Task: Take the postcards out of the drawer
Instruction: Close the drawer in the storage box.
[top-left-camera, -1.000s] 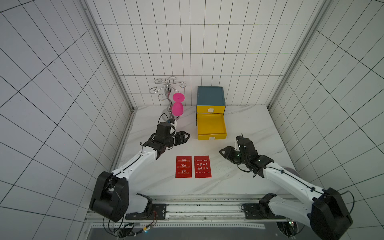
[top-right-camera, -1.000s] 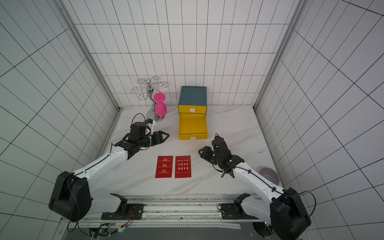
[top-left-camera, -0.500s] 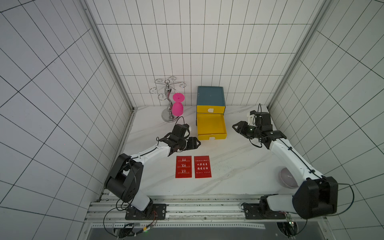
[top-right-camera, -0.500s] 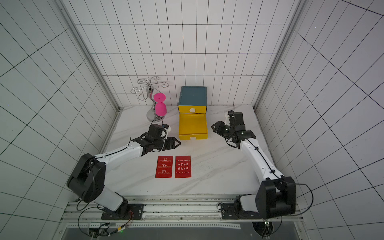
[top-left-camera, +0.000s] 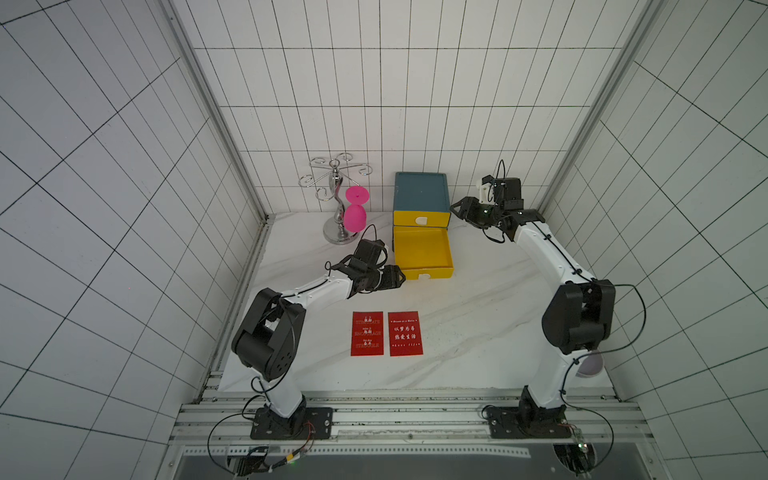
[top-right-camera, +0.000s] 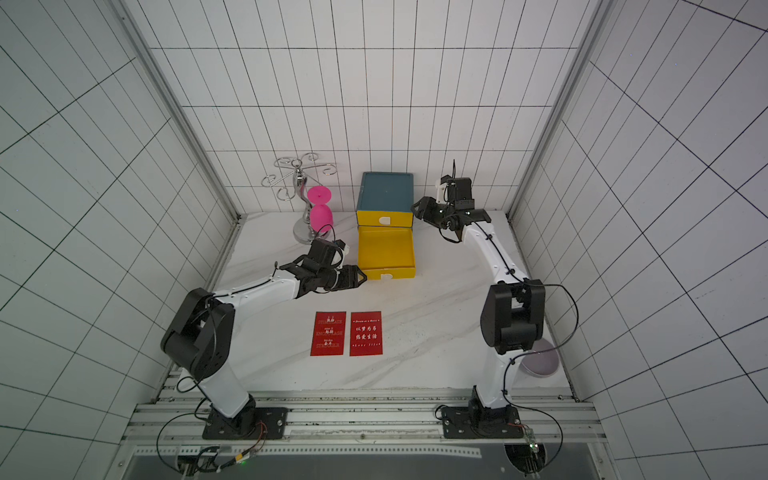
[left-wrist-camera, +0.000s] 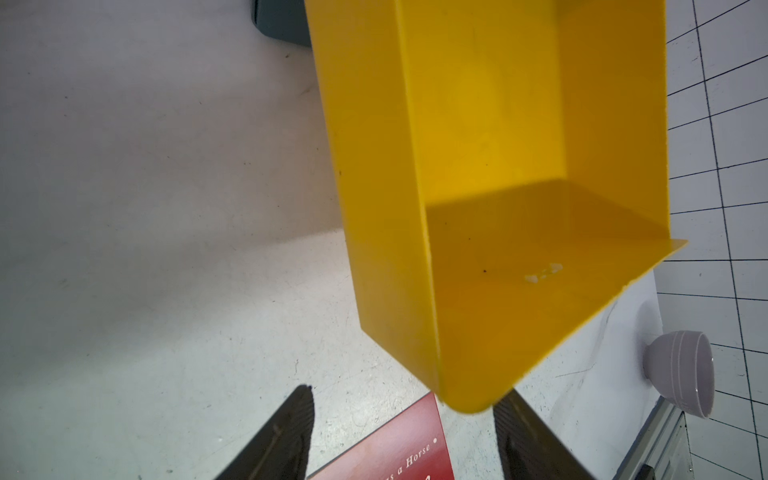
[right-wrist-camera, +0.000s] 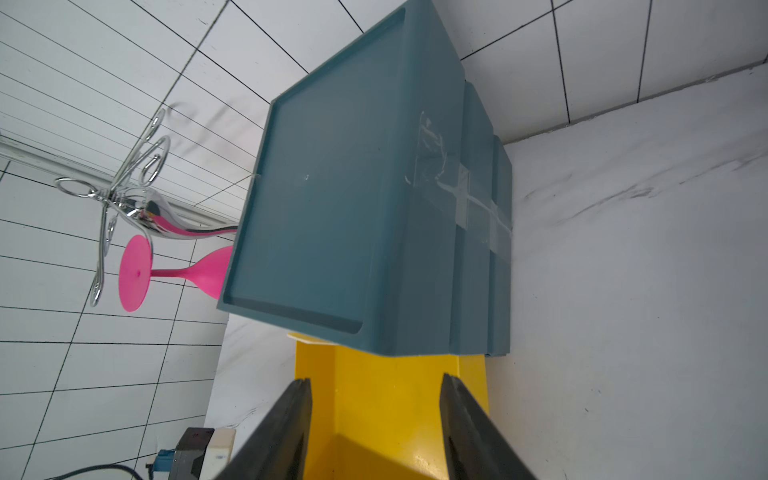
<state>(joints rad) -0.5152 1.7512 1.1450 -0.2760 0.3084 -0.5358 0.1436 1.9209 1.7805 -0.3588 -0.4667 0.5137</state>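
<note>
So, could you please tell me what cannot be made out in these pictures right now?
- Bowl: in both top views, partly hidden behind the right arm.
- Right postcard: left wrist view, cut off by the frame edge.
- Closed upper drawer: contents hidden by its front.
- Left postcard: print too small to read.

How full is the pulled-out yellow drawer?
Empty. The drawer shows only a bare yellow floor in a top view and the left wrist view.

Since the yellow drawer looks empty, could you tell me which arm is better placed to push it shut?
Left: the left pincer, open, sits at the pulled-out drawer's front corner, while the right pincer hovers beside the blue cabinet.
</note>
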